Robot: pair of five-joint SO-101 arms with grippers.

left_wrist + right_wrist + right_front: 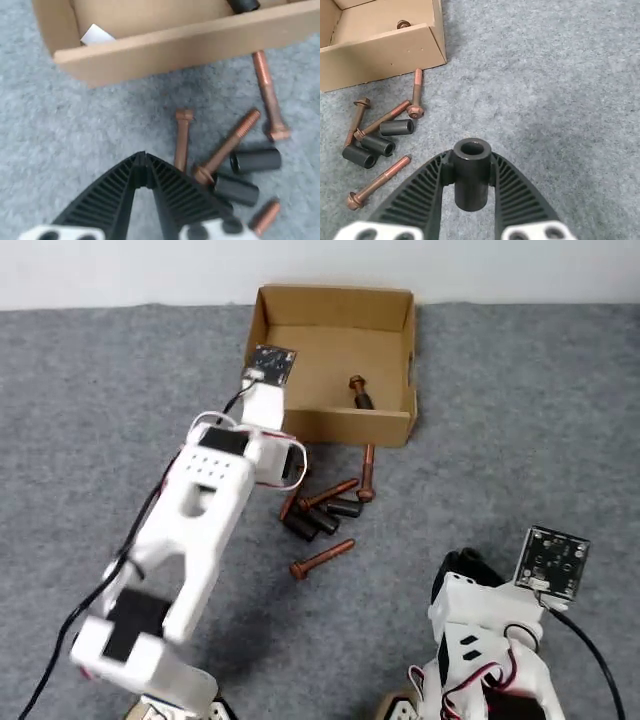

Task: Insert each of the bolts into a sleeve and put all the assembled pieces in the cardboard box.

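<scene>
The black sleeve (471,175), stiff, smooth and likely light, is clamped across its sides in the right gripper (471,162) with its bore uncovered, though it might pivot if pushed off-axis. Thin, rigid copper bolts (379,181), probably best pinched mid-shank, lie loose on the grey carpet (545,75) among three more sleeves (396,127). The left gripper (145,159), fingers together and empty, hangs over that crowded cluster just before the cardboard box (350,427).
</scene>
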